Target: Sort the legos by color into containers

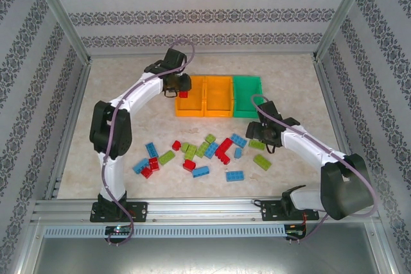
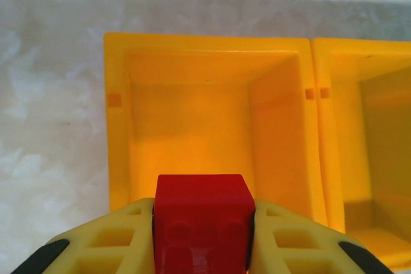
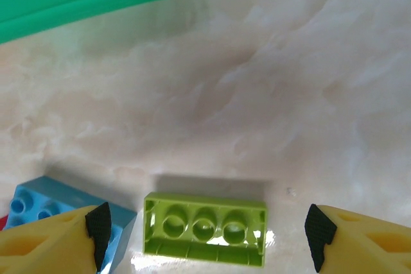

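Sorting looks barely started: the three containers (image 1: 190, 113) appear empty, and nearly all the legos (image 1: 201, 171) lie loose on the tabletop (image 1: 126, 77). The left tool (image 2: 202, 213) is clenched on a red brick (image 2: 202, 226) above the leftmost orange bin (image 2: 115, 126). The right tool (image 3: 209, 232) hangs wide open, straddling a lime brick (image 3: 205, 226) without touching it.

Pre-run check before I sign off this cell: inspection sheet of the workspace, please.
Surface: marble-look table, bare apart from job items.
Job's things: three joined bins, two orange bins, one green bin; red, blue and green bricks scattered in front.
Clutter: nothing seen.
Grippers: left gripper shut on red brick over the left orange bin; right gripper open, fingers astride a green brick on the table.
Cables: one cable along each arm, no snag seen.
Surroundings: patterned walls, metal frame.
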Motion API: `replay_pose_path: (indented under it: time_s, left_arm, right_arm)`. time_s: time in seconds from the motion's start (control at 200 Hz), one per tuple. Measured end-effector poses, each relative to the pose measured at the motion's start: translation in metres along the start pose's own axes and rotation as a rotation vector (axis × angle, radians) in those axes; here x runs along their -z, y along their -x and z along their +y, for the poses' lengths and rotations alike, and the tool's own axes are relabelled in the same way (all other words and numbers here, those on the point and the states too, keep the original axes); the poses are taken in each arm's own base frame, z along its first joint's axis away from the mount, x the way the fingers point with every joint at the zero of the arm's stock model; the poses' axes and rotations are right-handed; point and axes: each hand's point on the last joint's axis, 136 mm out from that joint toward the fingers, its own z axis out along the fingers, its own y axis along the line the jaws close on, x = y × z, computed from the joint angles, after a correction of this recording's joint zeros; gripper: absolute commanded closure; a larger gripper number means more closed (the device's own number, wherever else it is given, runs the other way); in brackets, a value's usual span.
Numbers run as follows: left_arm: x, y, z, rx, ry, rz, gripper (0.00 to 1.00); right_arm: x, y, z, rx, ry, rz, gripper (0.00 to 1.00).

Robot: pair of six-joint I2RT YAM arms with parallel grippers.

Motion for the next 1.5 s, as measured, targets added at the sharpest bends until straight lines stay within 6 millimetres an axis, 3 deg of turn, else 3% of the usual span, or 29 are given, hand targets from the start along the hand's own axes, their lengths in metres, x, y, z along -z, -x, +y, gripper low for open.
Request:
replay_pose_path:
  time_s: [0.22,0.39,0.674,0.819,1.074,1.229,1.504]
  left_arm:
    - [-0.012,0.005,-0.004,-0.006,-0.003,0.009,0.61]
    - [-0.014,-0.004,-0.016,-0.038,-0.021,0.035,0.42]
    - [-0.013,-0.01,-0.023,-0.051,-0.036,0.047,0.29]
    - [-0.009,-0.018,-0.021,-0.042,-0.038,0.06,0.15]
    - [0.019,-0.023,-0.019,-0.04,-0.048,0.039,0.1]
    - [0.036,-0.027,-0.017,-0.041,-0.055,0.02,0.09]
    - [0.04,-0.044,-0.005,-0.039,-0.025,0.036,0.02]
  right_arm:
    - [0.001,-0.011,0.009,0.029,0.007,0.021,0.18]
    - [-0.003,-0.019,0.021,0.122,0.026,0.043,0.22]
    - [-0.002,-0.013,0.042,0.33,0.071,0.055,0.22]
    - [-0.001,-0.019,0.049,0.382,0.098,0.068,0.23]
    - [-0.002,-0.015,0.069,0.577,0.103,0.148,0.27]
    - [-0.005,-0.022,0.068,0.708,0.105,0.204,0.26]
    - [-0.008,-0.04,0.072,0.857,0.183,0.277,0.26]
